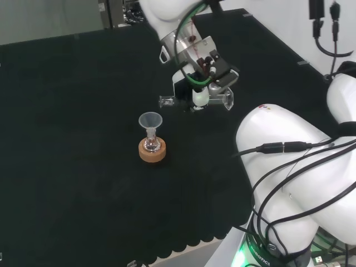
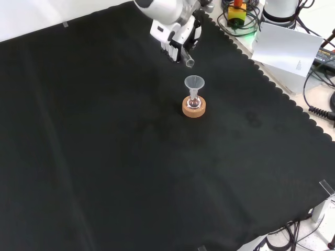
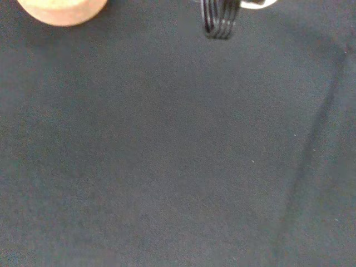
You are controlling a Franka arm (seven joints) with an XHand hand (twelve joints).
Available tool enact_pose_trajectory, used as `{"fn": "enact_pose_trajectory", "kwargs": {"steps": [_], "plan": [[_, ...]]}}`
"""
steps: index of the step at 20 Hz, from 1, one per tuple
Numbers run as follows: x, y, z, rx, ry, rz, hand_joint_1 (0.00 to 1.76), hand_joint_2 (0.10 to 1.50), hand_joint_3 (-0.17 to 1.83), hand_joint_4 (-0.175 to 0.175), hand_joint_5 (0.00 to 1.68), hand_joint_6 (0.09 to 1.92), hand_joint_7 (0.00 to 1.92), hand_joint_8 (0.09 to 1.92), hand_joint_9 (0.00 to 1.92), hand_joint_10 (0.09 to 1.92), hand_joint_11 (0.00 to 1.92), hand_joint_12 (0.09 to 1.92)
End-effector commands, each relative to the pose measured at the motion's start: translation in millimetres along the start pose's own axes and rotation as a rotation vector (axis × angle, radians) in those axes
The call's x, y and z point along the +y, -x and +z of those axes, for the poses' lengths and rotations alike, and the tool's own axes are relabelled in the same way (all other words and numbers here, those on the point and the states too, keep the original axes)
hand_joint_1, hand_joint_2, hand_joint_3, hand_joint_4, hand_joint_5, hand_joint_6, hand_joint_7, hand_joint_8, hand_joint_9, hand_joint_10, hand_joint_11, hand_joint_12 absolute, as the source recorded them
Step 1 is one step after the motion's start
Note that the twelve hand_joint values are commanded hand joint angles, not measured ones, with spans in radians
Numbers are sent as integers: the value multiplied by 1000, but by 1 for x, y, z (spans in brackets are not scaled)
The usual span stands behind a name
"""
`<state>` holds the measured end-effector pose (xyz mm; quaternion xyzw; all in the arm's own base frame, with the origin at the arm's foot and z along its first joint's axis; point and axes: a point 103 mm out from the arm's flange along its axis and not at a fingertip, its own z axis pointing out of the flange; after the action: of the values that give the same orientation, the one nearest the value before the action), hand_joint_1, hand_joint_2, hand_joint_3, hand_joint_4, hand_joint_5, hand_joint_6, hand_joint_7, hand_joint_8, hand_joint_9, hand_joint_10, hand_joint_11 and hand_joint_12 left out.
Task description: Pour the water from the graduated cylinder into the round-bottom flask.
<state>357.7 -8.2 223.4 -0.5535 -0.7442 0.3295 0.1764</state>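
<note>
A small round-bottom flask [image 1: 151, 144] stands in a cork ring [image 1: 152, 153] with a clear funnel [image 1: 150, 119] in its neck. The hand [image 1: 201, 83] hovers above and to the right of it in the head view, fingers curled round a clear graduated cylinder [image 1: 167, 102]. The cylinder is tipped almost level, its mouth pointing left, short of the funnel. I cannot tell whether water is in it. In the front view the hand [image 2: 177, 41] is just beyond the funnel [image 2: 194, 82], and the cylinder's mouth [image 2: 189, 62] points down toward it. The wrist view catches the cork ring [image 3: 61, 11] and a black fingertip [image 3: 219, 21].
Black cloth [image 2: 131, 167] covers the bench. Its scalloped edge [image 2: 272, 86] runs along the right in the front view, with white paper [image 2: 285, 49] and cables beyond. The arm's white links [image 1: 289, 167] stand at the right of the head view.
</note>
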Motion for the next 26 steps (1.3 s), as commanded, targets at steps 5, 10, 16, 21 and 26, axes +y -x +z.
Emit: {"fn": "enact_pose_trajectory", "kwargs": {"steps": [5,10,16,21,26], "plan": [[0,3,-2,161,216,-171,1434,956,727,-82,839,981,863,797,1027,659,962,906],[5,2,-4,181,235,-201,1437,955,727,-83,846,981,867,795,1031,658,964,904],[11,3,-5,217,243,-219,1443,952,727,-85,852,978,872,791,1035,657,963,902],[19,7,-4,268,242,-238,1444,951,728,-88,854,977,877,788,1037,654,964,902],[27,12,-3,321,244,-253,1445,950,729,-90,856,976,880,784,1038,652,965,901]]}}
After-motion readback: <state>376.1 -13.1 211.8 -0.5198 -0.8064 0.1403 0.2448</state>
